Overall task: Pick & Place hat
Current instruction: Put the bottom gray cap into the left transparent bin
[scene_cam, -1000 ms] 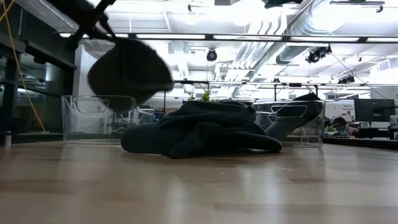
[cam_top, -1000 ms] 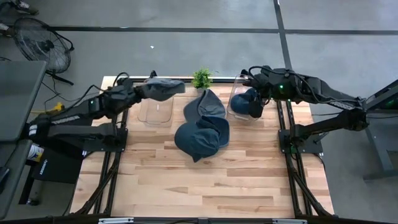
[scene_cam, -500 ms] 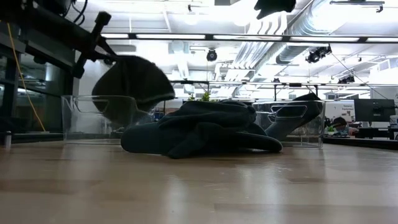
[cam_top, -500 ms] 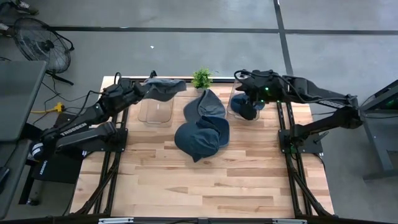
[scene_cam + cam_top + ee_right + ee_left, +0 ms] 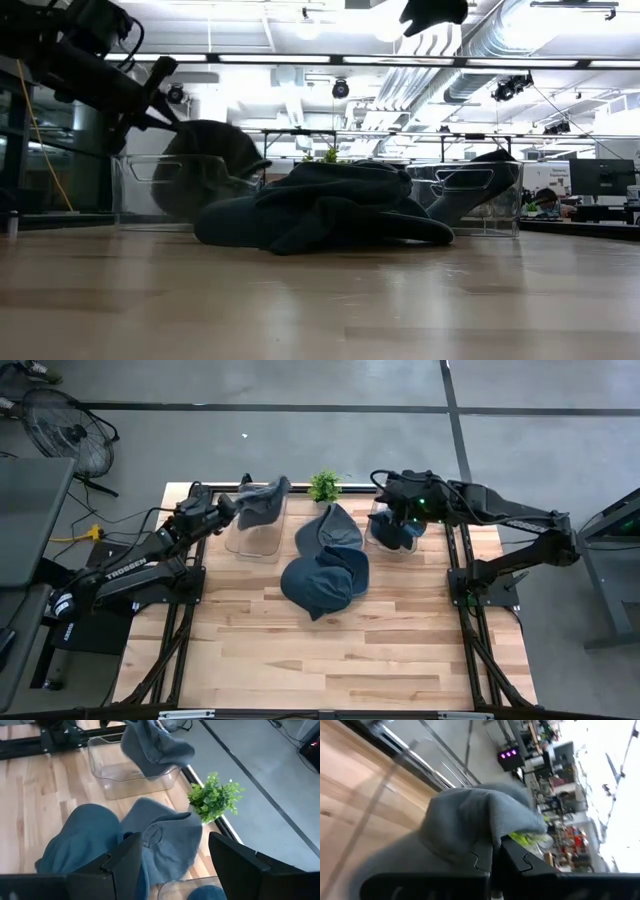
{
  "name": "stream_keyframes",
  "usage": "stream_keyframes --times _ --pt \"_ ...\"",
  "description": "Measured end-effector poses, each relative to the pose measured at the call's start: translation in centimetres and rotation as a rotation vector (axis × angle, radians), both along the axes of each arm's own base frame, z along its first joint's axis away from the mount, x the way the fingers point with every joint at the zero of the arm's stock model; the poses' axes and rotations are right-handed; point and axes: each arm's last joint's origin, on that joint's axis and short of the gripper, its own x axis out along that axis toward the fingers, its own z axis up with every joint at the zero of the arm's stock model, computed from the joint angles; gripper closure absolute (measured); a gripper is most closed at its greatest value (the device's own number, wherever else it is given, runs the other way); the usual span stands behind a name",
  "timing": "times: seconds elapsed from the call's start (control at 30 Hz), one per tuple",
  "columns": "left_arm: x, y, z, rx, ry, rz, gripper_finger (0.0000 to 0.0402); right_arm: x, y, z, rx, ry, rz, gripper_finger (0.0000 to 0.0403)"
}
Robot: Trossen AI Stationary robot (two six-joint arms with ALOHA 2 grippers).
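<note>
Hat, grey-blue, hangs from the left gripper at the far left of the table, draped over and partly down inside the left clear bin. Left wrist view: the two dark fingers are pressed together with the hat's fabric pinched between them, so jaws closed on the hat. Low view shows the hat sagging into the left bin, though whether it touches the bin floor is hard to tell.

Right gripper hovers above the right clear bin at far right, jaws spread wide, nothing in them; right wrist view shows both fingers well apart with table between. One dark hat lies in the right bin.

Pile of hats, dark blue, sits mid-table between the two bins, a few overlapping. Small green plant stands at the far edge, between the bins. Fan on the floor, far left, off the table.
</note>
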Motion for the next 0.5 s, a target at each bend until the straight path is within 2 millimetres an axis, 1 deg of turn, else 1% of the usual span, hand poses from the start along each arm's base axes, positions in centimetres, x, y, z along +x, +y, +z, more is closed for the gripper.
stream_keyframes --times 0.27,0.5 --pt "-0.6 -0.1 -1.2 -0.061 0.123 0.09 0.039 0.0 -0.8 -0.1 0.011 -0.001 -0.029 0.0178" --pt "-0.7 -0.2 -1.6 -0.063 0.183 0.071 0.0389 0.4 -0.9 -0.4 0.019 0.012 -0.024 0.0178"
